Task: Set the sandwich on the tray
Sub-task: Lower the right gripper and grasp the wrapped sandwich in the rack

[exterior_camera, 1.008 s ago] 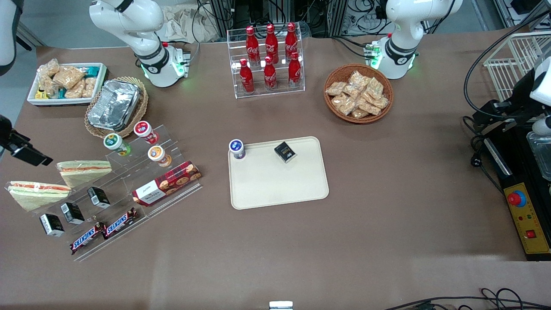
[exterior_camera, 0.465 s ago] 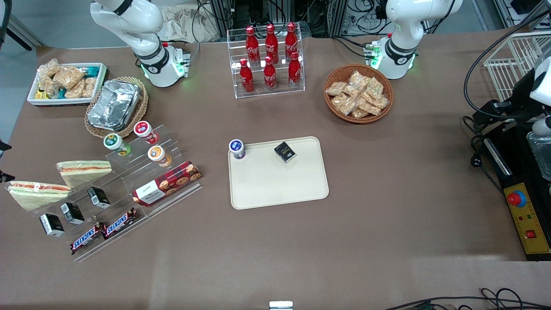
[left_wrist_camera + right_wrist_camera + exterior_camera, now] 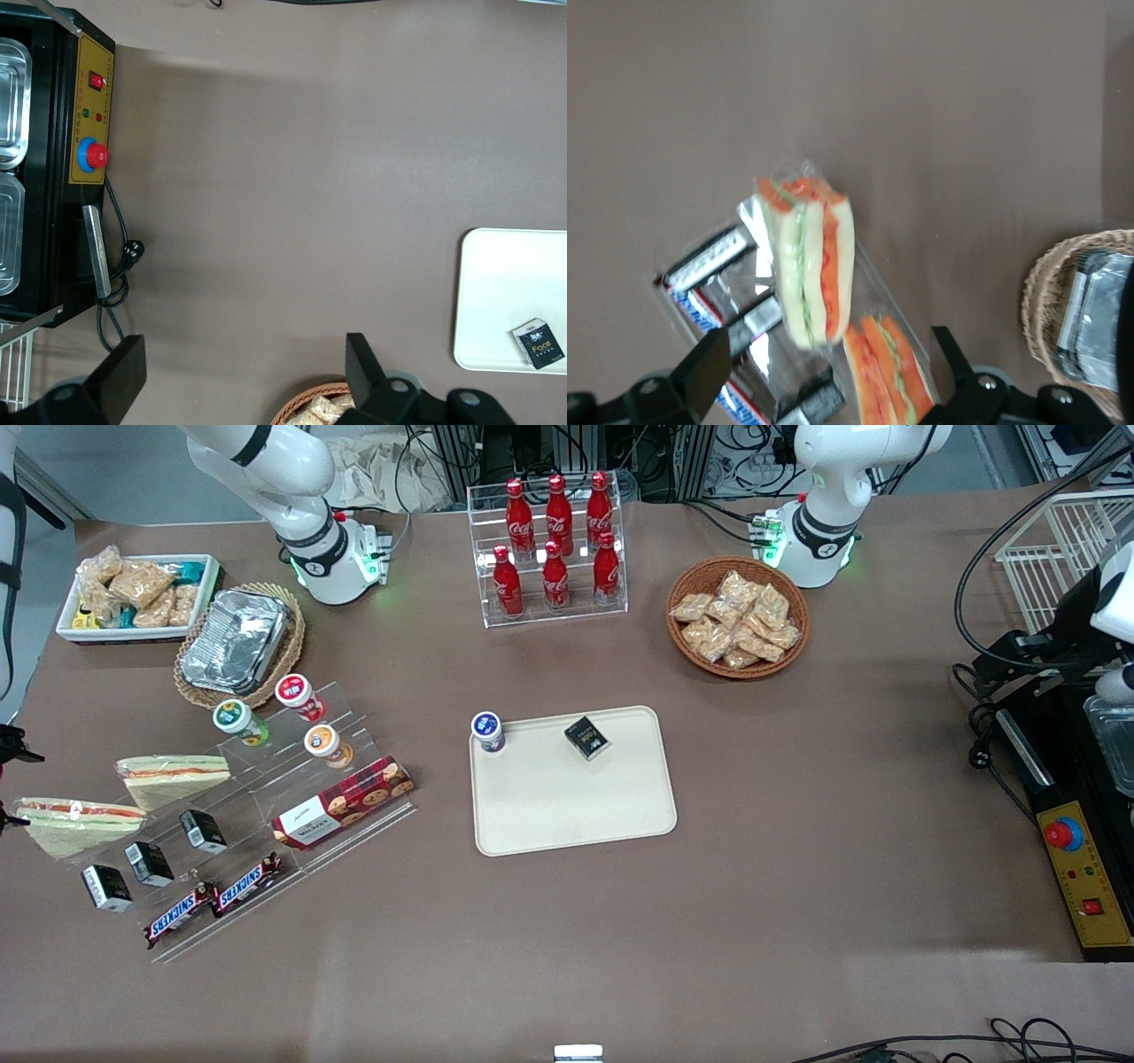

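Two wrapped sandwich wedges lie on a clear stepped rack at the working arm's end of the table. One sandwich [image 3: 73,824] [image 3: 808,261] is nearer the front camera, the other sandwich [image 3: 173,772] [image 3: 888,374] lies closer to the foil basket. My gripper [image 3: 9,784] [image 3: 828,381] hangs open above the table edge beside the nearer wedge, touching neither, with nothing between its fingers. The cream tray [image 3: 576,815] [image 3: 500,301] sits mid-table and carries a blue-lidded cup [image 3: 487,731] and a small black box [image 3: 586,737].
The clear rack also holds black boxes [image 3: 149,862], Snickers bars [image 3: 213,899], a cookie box [image 3: 344,802] and small cups [image 3: 297,695]. A foil container in a wicker basket [image 3: 237,642] [image 3: 1085,323], a snack tub [image 3: 137,593], a cola rack [image 3: 554,549] and a snack basket [image 3: 737,615] stand farther back.
My gripper has dropped from above the rack's end toward the table edge beside the nearer wedge. Both wedges and the tray have stayed put.
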Tool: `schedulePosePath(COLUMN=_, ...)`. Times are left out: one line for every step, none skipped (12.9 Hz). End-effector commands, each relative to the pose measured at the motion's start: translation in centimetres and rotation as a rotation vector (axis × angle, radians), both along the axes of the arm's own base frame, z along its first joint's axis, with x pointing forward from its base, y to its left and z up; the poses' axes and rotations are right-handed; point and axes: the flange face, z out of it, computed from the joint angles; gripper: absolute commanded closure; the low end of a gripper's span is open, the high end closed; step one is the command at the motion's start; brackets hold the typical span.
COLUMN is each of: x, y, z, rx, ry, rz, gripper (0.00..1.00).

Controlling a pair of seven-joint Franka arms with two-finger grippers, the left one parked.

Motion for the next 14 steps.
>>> schedulePosePath(x=-0.3, y=-0.8, z=-2.6, rx=-0.016, ry=-0.029, rz=-0.060, gripper=0.00)
schedulePosePath(x=-0.4, y=-0.9, z=-4.0, rx=-0.018, ry=-0.036, rz=-0.074, gripper=0.00)
schedulePosePath(x=-0.4, y=-1.0, z=-4.8, rx=-0.018, ry=-0.049, rz=-0.083, gripper=0.00)
schedulePosePath(x=-0.6, y=-1.5, z=-5.6, rx=-0.019, ry=-0.051, rz=-0.091, gripper=0.00)
schedulePosePath(x=-0.7, y=-1.7, z=-6.4, rx=-0.018, ry=-0.051, rz=-0.091, gripper=0.00)
schedulePosePath(x=-0.4, y=-1.7, z=-7.1, rx=-0.020, ry=-0.058, rz=-0.088, gripper=0.00)
schedulePosePath(x=-0.1, y=-1.8, z=-8.0, rx=-0.018, ry=-0.061, rz=-0.086, gripper=0.01)
schedulePosePath(x=0.0, y=-2.0, z=-8.6, rx=-0.021, ry=-0.068, rz=-0.085, gripper=0.01)
schedulePosePath(x=0.1, y=-2.3, z=-9.1, rx=-0.022, ry=-0.071, rz=-0.086, gripper=0.03)
schedulePosePath(x=0.3, y=-2.4, z=-9.4, rx=-0.023, ry=-0.077, rz=-0.078, gripper=0.06)
schedulePosePath(x=0.4, y=-2.4, z=-9.6, rx=-0.027, ry=-0.086, rz=-0.066, gripper=0.11)
schedulePosePath(x=0.8, y=-2.2, z=-9.8, rx=-0.032, ry=-0.101, rz=-0.053, gripper=0.35)
schedulePosePath(x=1.2, y=-1.9, z=-9.5, rx=-0.039, ry=-0.118, rz=-0.036, gripper=0.48)
schedulePosePath(x=1.3, y=-1.8, z=-9.2, rx=-0.038, ry=-0.118, rz=0.006, gripper=0.58)
